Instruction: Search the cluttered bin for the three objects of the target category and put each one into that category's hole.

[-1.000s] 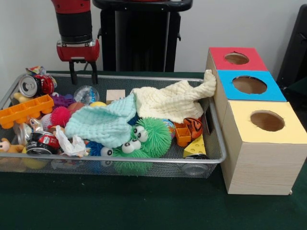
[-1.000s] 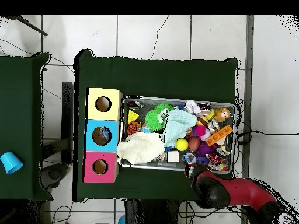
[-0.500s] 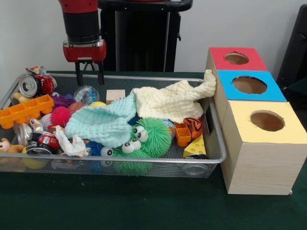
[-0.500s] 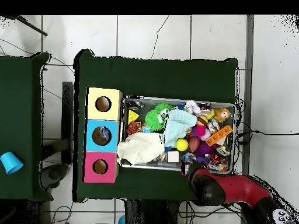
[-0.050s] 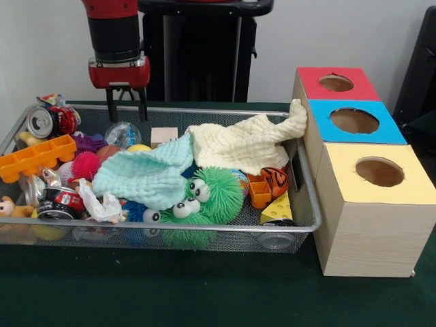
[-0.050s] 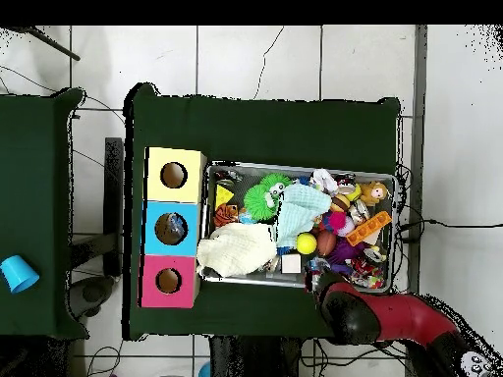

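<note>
In the front view, a wire bin (image 5: pixel 308 178) sits on the green bench (image 5: pixel 204 300), packed with toys. At its left end lie a crushed can (image 5: pixel 39 122), an orange brick (image 5: pixel 34 157) and a pink spiky ball (image 5: pixel 86 165), with a red and black soda can nearer the front rim.

The end effector (image 5: pixel 125 109) hangs over the bin's far rim, left of centre, its two dark fingers (image 5: pixel 110 109) pointing down and spread apart with nothing between them. Just below it lie a clear ball (image 5: pixel 122 134) and, a little to the right, a wooden cube (image 5: pixel 164 135).

Mid-bin, a mint cloth (image 5: pixel 146 175) overlaps a cream cloth (image 5: pixel 248 143), whose corner drapes up against the boxes. In front of the cloths sits a green fuzzy toy (image 5: pixel 214 193) with googly eyes (a second one lies lower, against the front mesh). Right of it are a small tiger figure (image 5: pixel 274 180) and a cheese wedge (image 5: pixel 278 208).

Which three things the task wants cannot be told from these views; everything in the bin lies below or to either side of the end effector.

At the far right stand three boxes touching the bin: red box (image 5: pixel 335 83), blue box (image 5: pixel 354 121) and yellow box (image 5: pixel 379 173), each with a round hole on top.
</note>
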Controlling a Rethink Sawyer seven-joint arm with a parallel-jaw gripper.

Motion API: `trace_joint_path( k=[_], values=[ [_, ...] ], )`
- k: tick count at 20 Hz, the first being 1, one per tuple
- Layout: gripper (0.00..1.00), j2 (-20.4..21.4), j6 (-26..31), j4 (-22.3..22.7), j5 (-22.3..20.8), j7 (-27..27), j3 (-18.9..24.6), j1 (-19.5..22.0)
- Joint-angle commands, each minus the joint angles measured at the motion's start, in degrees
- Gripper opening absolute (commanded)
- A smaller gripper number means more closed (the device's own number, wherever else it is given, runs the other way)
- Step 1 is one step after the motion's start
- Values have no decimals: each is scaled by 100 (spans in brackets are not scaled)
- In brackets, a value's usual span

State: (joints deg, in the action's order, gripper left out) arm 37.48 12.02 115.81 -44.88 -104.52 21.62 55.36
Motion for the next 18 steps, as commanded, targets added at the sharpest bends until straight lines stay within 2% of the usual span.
trace_joint_path(
  k=[1, 11, 18],
  values=[
    [100, -144, 575, -594, 128, 339, 431, 188],
    [100, -154, 343, -563, -9, 119, 273, 52],
    [100, -382, 91, -885, -132, -255, -163, -417]
  ],
)
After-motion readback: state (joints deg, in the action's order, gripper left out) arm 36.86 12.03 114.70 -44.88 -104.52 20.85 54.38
